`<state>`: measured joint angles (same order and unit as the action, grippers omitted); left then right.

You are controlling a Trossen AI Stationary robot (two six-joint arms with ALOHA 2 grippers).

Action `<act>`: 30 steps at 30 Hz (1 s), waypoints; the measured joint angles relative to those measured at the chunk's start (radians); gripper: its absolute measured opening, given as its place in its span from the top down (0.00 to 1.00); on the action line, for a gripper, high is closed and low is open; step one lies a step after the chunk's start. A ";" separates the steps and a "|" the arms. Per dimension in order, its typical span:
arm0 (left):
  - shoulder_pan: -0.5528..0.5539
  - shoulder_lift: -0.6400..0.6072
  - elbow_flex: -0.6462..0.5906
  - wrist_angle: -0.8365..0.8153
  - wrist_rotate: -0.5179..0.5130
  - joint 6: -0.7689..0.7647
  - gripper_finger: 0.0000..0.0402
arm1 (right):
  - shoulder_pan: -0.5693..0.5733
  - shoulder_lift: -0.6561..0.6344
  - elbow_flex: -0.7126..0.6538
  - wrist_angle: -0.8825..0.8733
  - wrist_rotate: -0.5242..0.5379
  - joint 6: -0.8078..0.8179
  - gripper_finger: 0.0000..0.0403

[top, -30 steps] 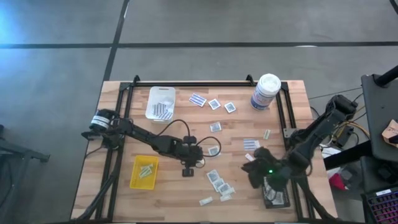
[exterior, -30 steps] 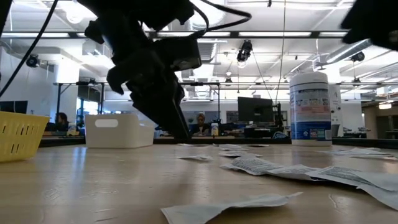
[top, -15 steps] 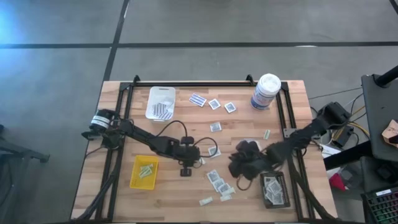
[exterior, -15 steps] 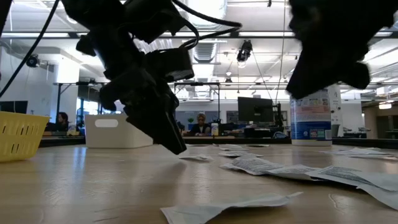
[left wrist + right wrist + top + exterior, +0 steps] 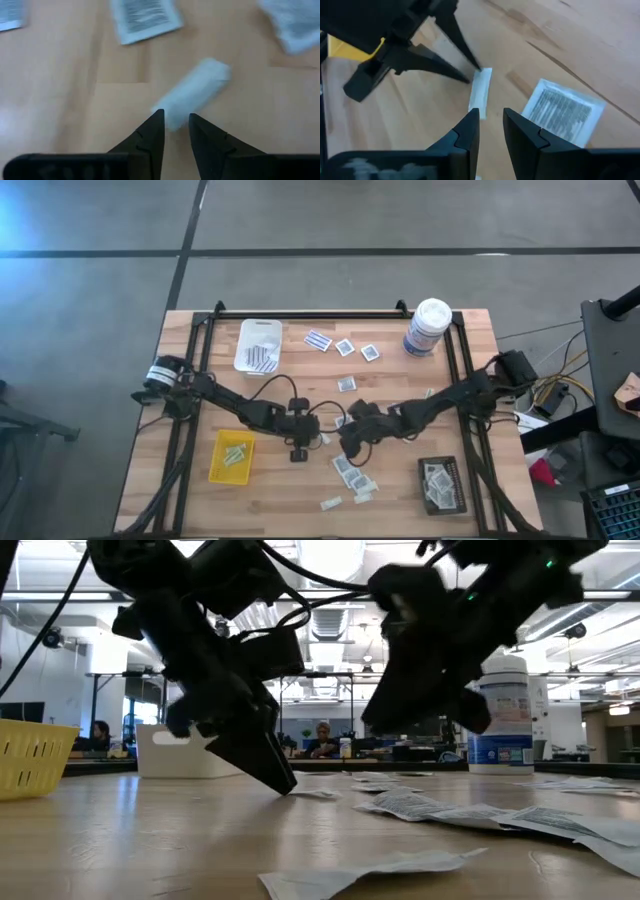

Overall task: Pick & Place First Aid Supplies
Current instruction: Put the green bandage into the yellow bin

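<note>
A small pale narrow strip [image 5: 192, 95] lies flat on the wooden table near its middle. My left gripper [image 5: 175, 122] slants down at it, open by a narrow gap, with a fingertip on either side of the strip's near end. In the right wrist view the left gripper [image 5: 474, 75] stands at one end of the strip [image 5: 481, 90]. My right gripper [image 5: 490, 122] is open and hovers above the strip's other end, next to a white square packet [image 5: 562, 112]. In the high view both grippers, left [image 5: 318, 434] and right [image 5: 346, 444], meet at the table's middle. My left gripper's fingertips [image 5: 158, 116] stand on either side of the strip's near end [image 5: 167, 112], slanting down from the table's left with their tips at the tabletop. I cannot tell whether they touch the strip, which lies flat on the wood.
A white tray [image 5: 257, 345] stands far left, a yellow tray [image 5: 232, 457] near left, a black tray [image 5: 441, 485] near right and a white canister [image 5: 428, 328] far right. Loose packets [image 5: 350, 470] lie near the grippers, others [image 5: 345, 348] farther back.
My right gripper has swung from beside the black tray toward the table's left and down, ending close to my left gripper over the strip. My left gripper has sunk a little, its tips now at the tabletop.
</note>
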<state>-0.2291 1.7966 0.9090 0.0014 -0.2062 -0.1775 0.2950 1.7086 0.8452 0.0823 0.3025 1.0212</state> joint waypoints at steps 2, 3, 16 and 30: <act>0.001 0.000 -0.005 0.001 -0.032 -0.020 0.75 | -0.012 0.021 0.000 0.023 -0.001 0.016 0.79; 0.001 0.000 -0.010 0.005 -0.037 -0.024 0.75 | -0.018 0.033 0.000 0.032 -0.002 0.025 0.79; 0.001 -0.005 -0.088 0.121 -0.043 -0.112 0.75 | -0.037 0.135 0.000 0.190 -0.060 0.056 0.73; -0.007 -0.035 -0.098 0.198 -0.073 -0.066 0.75 | -0.038 0.155 0.001 0.202 -0.056 0.052 0.70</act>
<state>-0.2359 1.7615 0.8106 0.1991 -0.2789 -0.2434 0.2565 1.8641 0.8459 0.2839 0.2461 1.0734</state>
